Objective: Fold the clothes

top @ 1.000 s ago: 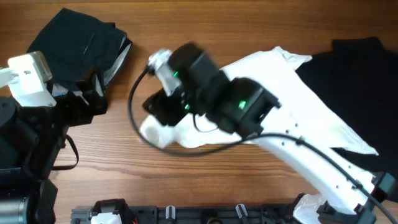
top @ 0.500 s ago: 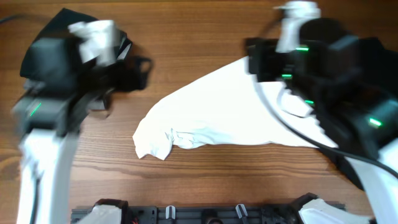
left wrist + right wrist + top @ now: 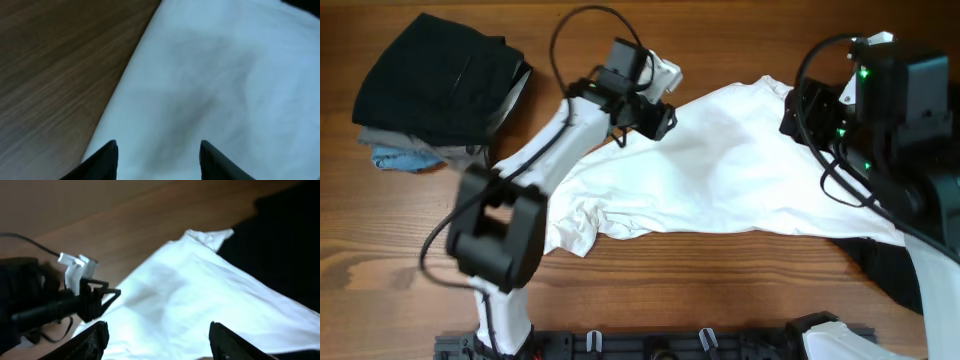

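The white T-shirt (image 3: 720,170) lies spread flat in a slanted wedge across the wooden table, its bunched sleeve end at the lower left. My left gripper (image 3: 660,118) hovers over the shirt's upper-left edge; in the left wrist view its jaws (image 3: 157,145) stand apart with white cloth (image 3: 225,75) below and nothing pinched. My right gripper (image 3: 788,115) sits by the shirt's top corner, open wide (image 3: 157,327) above the white fabric (image 3: 200,295). A loose black garment (image 3: 285,240) lies under the shirt's right side, mostly hidden by my right arm in the overhead view.
A stack of folded clothes (image 3: 430,75), black on top with grey and blue beneath, sits at the table's back left. My left arm (image 3: 505,230) stretches from the front edge across the shirt's left end. Bare wood table (image 3: 720,290) shows along the front.
My left arm has swung from beside the folded stack to the shirt's upper-left edge. My right arm has moved off the shirt's middle to its top right corner, leaving the shirt uncovered.
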